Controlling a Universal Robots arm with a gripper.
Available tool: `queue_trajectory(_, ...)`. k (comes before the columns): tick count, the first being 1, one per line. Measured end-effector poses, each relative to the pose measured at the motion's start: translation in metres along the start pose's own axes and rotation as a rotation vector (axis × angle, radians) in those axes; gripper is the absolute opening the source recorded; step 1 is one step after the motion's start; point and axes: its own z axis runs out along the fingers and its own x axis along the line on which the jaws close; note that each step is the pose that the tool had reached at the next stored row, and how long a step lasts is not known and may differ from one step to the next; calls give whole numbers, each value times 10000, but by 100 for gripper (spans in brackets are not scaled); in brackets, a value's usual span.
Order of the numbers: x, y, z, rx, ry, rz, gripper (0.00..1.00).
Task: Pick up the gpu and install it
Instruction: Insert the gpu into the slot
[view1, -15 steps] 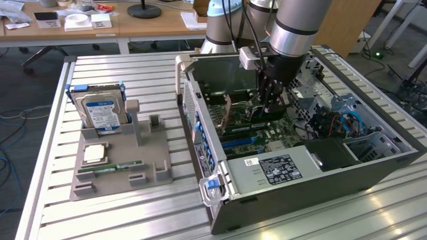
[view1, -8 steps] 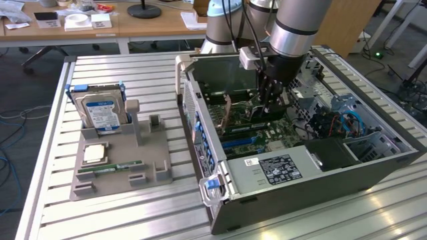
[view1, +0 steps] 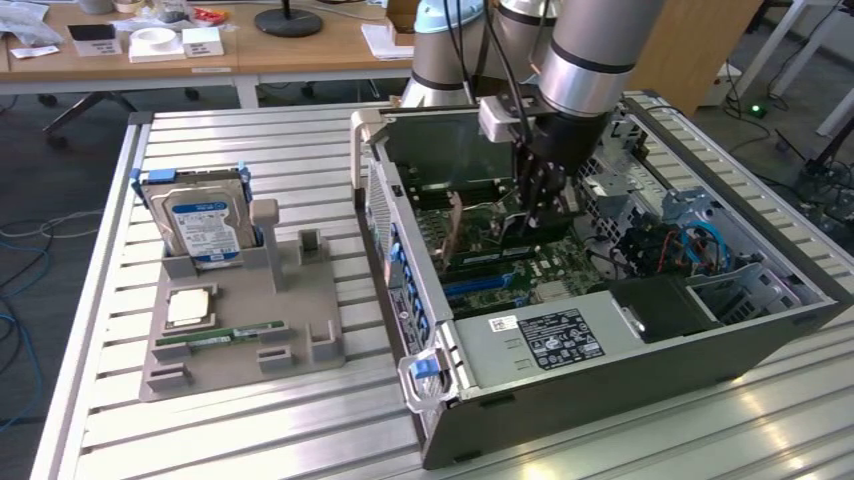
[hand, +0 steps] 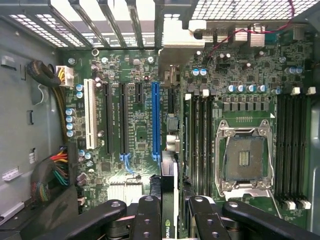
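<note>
Desk (view1: 267, 150) of metal slats carries the open computer case (view1: 601, 350), with a grey parts holder (view1: 240, 340) at its nine o'clock in the exterior view. Your arm (view1: 594, 60) reaches in from twelve o'clock. Over the motherboard (hand: 140, 130), your pincer (hand: 175, 212) is partly closed, clamping the gpu (hand: 169, 180) edge-on near the blue slot (hand: 155, 120). Whether the card touches the board, you cannot tell.

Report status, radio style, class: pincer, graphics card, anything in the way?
Pincer shut on thin flat dark gpu card, edge-on. Card above green motherboard, beside long blue plastic slot. Nothing seen blocking that slot.
</note>
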Motion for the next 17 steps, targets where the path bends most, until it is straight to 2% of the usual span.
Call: queue_trajectory(17, 59, 48, 42, 1, -8, -381, 26)
